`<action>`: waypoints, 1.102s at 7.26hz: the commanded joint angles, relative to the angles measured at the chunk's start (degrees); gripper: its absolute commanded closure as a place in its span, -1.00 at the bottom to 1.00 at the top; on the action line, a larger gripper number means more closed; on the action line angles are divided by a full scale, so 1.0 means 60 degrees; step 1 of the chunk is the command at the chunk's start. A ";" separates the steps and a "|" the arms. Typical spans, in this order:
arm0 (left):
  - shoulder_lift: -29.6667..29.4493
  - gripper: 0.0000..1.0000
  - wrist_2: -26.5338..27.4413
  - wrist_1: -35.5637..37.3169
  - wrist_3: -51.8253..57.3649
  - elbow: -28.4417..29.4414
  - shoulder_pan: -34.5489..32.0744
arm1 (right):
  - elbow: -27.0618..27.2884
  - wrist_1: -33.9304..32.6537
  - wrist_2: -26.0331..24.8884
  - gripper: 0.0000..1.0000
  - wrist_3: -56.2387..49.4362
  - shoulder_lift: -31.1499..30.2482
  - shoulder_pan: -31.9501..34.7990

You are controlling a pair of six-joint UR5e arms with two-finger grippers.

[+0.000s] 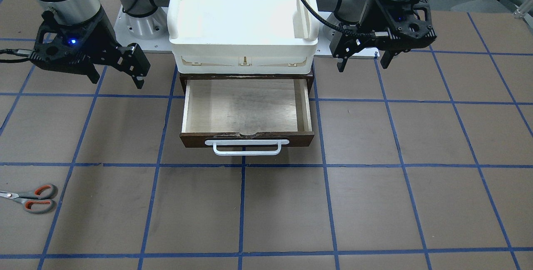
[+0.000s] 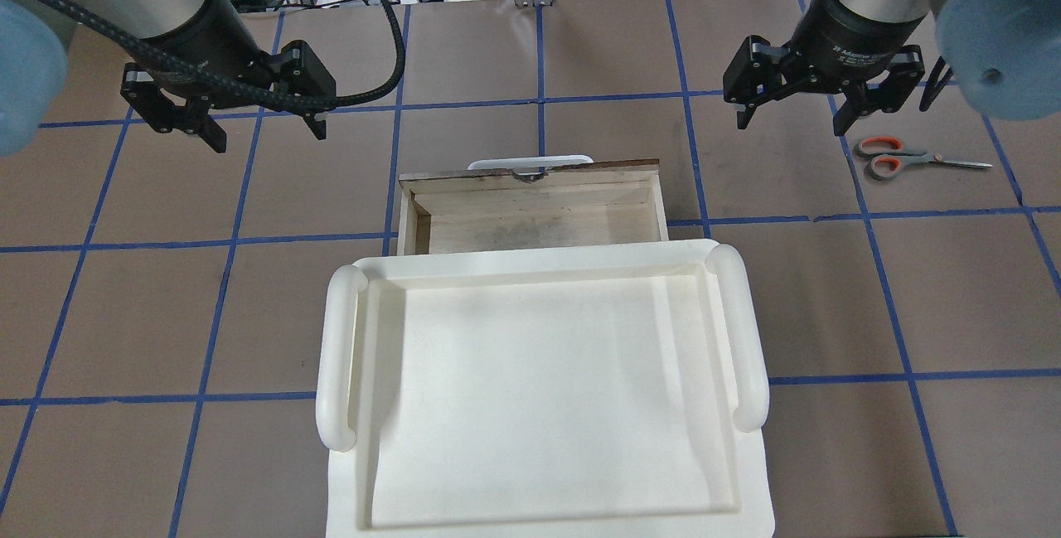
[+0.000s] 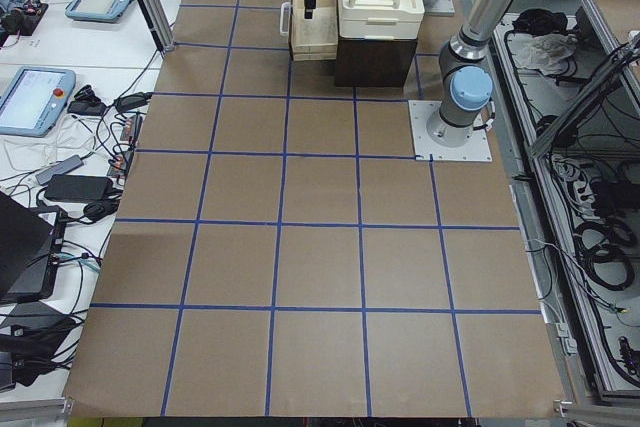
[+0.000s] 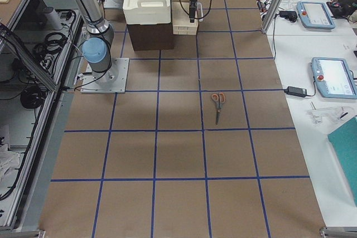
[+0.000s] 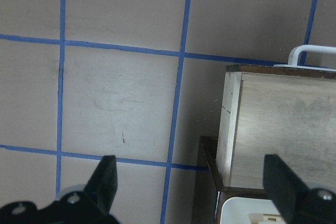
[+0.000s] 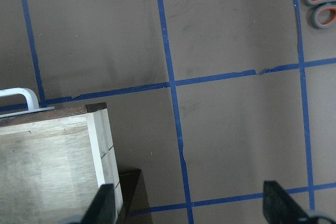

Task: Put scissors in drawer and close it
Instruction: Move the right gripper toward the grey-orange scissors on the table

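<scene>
The right gripper point(image 2: 792, 119) and the left gripper point(image 2: 269, 136) are both hanging wide open, gripping nothing, with the scissors point(image 2: 899, 158) lying on the table point(image 2: 580, 49) just off the right gripper's outer side and the drawer point(image 2: 530, 176) sitting pulled open between the two.

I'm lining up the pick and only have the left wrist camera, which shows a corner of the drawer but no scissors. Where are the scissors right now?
Observer: The scissors lie flat on the table on the robot's right side, outside the drawer, with the handles toward the drawer and the blades pointing away.
Operator: Is the right gripper on them yet?
Observer: No. The right gripper hangs open and empty above the table, between the drawer and the scissors.
Operator: Is there anything in the drawer?
Observer: It is pulled open, and the front-facing view shows a bare plywood floor.
</scene>
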 commanded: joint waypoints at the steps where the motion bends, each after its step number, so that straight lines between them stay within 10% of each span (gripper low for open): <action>1: 0.0000 -1.00 0.0000 0.0000 0.0000 0.0000 0.0000 | 0.0000 0.0022 -0.0030 -1.00 0.0000 -0.0011 0.0000; 8: 0.0000 -1.00 0.0000 0.0000 0.0000 0.0000 0.0000 | -0.0015 -0.0241 0.0102 -1.00 -0.0872 0.0091 -0.0044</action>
